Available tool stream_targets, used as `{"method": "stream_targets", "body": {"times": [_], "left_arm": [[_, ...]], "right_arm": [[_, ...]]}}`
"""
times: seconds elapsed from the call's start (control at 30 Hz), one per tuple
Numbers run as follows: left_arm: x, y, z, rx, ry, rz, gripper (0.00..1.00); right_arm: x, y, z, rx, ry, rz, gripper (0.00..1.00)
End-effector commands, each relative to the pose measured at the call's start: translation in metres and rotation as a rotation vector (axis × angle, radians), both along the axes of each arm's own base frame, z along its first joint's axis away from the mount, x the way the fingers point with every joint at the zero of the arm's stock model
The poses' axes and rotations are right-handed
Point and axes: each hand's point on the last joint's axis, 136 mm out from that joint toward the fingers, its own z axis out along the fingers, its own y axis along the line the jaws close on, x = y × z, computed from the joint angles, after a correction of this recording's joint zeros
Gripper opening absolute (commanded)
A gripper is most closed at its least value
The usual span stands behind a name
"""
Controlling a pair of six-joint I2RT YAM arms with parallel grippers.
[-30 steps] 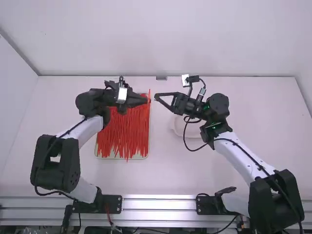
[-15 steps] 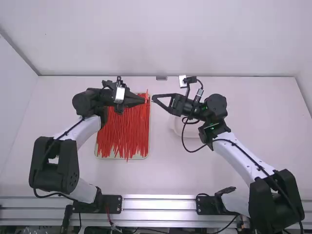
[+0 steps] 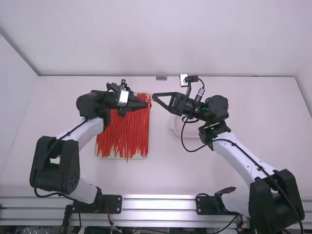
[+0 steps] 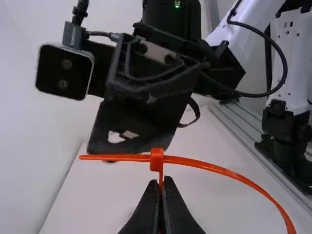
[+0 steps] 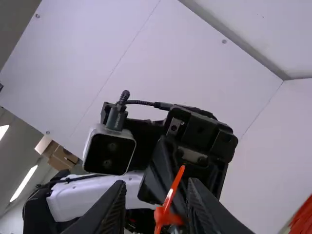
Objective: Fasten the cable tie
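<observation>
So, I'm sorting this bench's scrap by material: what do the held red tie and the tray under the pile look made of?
Cable tie: flexible plastic, probably nylon. It is smooth, slightly glossy orange-red, and bends in a long curve without kinking. Tray: a pale, matte, thin flat sheet with rounded corners. It could be plastic or board; the look leaves that open.

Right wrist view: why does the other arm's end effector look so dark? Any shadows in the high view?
Right wrist view: the left end effector stands against bright white panels, so it reads as a silhouette. High view: even light, only faint shadows on the table.
</observation>
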Motion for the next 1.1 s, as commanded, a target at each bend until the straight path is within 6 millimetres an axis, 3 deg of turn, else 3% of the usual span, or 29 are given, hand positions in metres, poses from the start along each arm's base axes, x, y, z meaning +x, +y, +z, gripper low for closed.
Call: {"method": "stream_targets", "body": {"times": [0.0,0.43,0.53,0.6,0.63,1.07], "left_arm": [[-0.012,-0.006,0.006,0.0,-0.036,-0.027,0.01],[-0.012,-0.006,0.006,-0.002,-0.032,-0.027,0.01],[-0.013,-0.006,0.007,0.0,-0.017,-0.027,0.01],[-0.013,-0.006,0.007,0.001,-0.016,-0.028,0.01],[-0.013,-0.006,0.007,0.001,-0.014,-0.027,0.01],[-0.015,-0.006,-0.002,0.009,0.046,-0.029,0.01]], "right_arm": [[-0.003,-0.001,0.007,0.009,-0.021,0.006,0.34],[-0.017,0.013,0.009,0.013,-0.025,0.053,0.34],[-0.017,0.014,0.008,0.011,-0.024,0.056,0.22],[-0.018,0.014,0.008,0.011,-0.025,0.058,0.04],[-0.018,0.014,0.008,0.011,-0.025,0.058,0.0],[-0.017,0.006,0.011,0.01,-0.065,0.061,0.0]]}}
